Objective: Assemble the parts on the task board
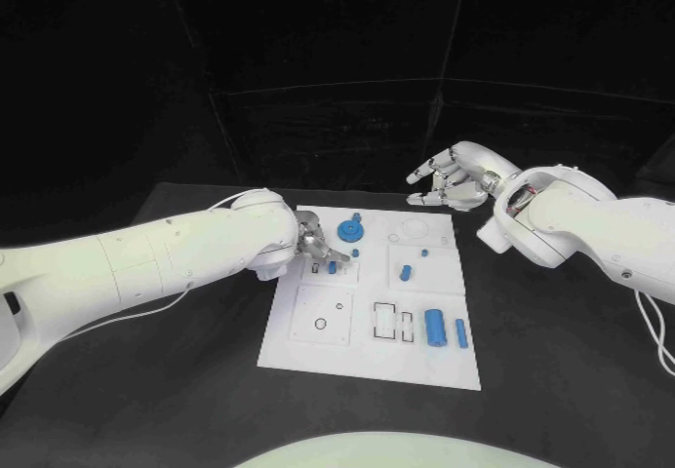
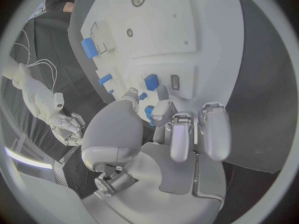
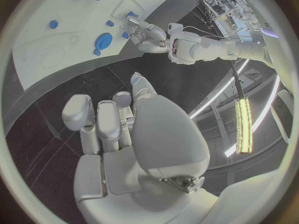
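Task board (image 1: 369, 331), white, mid-table; blue parts on it. Left hand (image 1: 318, 248) hovers empty above board. Right hand (image 1: 453, 176) hovers empty, fingers curled. Risk: misaligned insertion, part slips.

A white task board (image 1: 369, 341) lies in the middle of the frame on the black table (image 1: 140, 390). The left robot hand (image 1: 318, 247) rests over the board's upper left part, its fingers down at a small blue part (image 1: 335, 265); it does not grip the part. Just above it sits a round blue gear-like part (image 1: 352, 230). A blue cylinder (image 1: 436, 328) and a thin blue bar (image 1: 461, 333) lie at the board's lower right. The right robot hand (image 1: 453, 178) hangs above the board's upper right corner, fingers curled, holding nothing
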Available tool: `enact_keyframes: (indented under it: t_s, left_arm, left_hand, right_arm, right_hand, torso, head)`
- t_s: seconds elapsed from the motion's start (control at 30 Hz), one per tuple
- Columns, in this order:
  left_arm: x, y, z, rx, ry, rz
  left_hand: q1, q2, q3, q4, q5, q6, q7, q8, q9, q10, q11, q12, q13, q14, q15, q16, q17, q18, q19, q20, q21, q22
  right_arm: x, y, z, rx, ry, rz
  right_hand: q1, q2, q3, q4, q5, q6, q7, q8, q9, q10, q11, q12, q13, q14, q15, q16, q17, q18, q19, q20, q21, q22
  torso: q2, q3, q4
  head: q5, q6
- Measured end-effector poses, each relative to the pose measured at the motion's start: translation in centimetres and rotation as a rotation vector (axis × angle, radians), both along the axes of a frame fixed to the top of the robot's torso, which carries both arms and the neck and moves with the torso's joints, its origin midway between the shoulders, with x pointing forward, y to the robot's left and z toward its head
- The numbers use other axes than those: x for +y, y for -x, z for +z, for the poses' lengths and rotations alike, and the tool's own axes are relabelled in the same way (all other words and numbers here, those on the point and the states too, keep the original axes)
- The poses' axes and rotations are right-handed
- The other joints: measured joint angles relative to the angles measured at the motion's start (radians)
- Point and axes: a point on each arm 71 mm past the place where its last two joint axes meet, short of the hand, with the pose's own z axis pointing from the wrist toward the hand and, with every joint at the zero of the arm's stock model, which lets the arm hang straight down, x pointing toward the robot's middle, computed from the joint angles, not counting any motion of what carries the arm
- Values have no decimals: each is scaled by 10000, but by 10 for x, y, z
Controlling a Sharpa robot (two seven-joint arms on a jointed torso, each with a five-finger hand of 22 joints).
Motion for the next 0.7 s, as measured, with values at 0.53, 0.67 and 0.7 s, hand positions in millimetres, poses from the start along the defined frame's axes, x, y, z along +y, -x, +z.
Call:
enact_keyframes:
  t_s: [0.53, 0.67, 0.7]
  left_arm:
    - [22, -39, 68, -834, 453, 508]
    - [29, -54, 68, -520, 149, 699]
    - [30, -57, 67, -433, 81, 723]
  left_hand:
    - [1385, 532, -450, -302, 0, -806, 376, -782, -486, -395, 254, -408, -538, 1, 219, 0, 0, 1, -151, 150, -481, -670]
    - [1498, 645, -516, -311, 0, -806, 376, -925, -646, -430, 289, -409, -548, 1, 218, 0, 0, 1, -136, 206, -483, -670]
    - [1498, 646, -516, -311, 0, -806, 376, -928, -669, -430, 289, -409, -548, 2, 218, 0, 0, 0, -142, 214, -483, -670]
  right_arm:
    - [-1, -3, -1, 15, -14, -69]
    - [1, -4, -1, 19, -24, -58]
    - [1, -4, -1, 21, -26, -56]
  right_hand:
    - [-91, 15, -26, 25, 35, 0, 0, 0, 1, 0, 0, 0, 1, 0, 0, 0, 1, 1, 0, 0, 0, 1]
    - [-91, 15, -26, 25, 35, 0, 0, 0, 1, 0, 0, 0, -7, 0, 0, 0, 1, 1, 0, 0, 0, 1]
    - [-91, 15, -26, 24, 36, 0, 0, 0, 1, 0, 0, 0, -7, 0, 0, 0, 1, 0, 0, 0, 0, 1]
  torso:
    - [2, 12, 0]
    - [13, 11, 1]
    - [17, 9, 1]
  head:
    - [-27, 103]
    - [-16, 124]
    - [-8, 131]
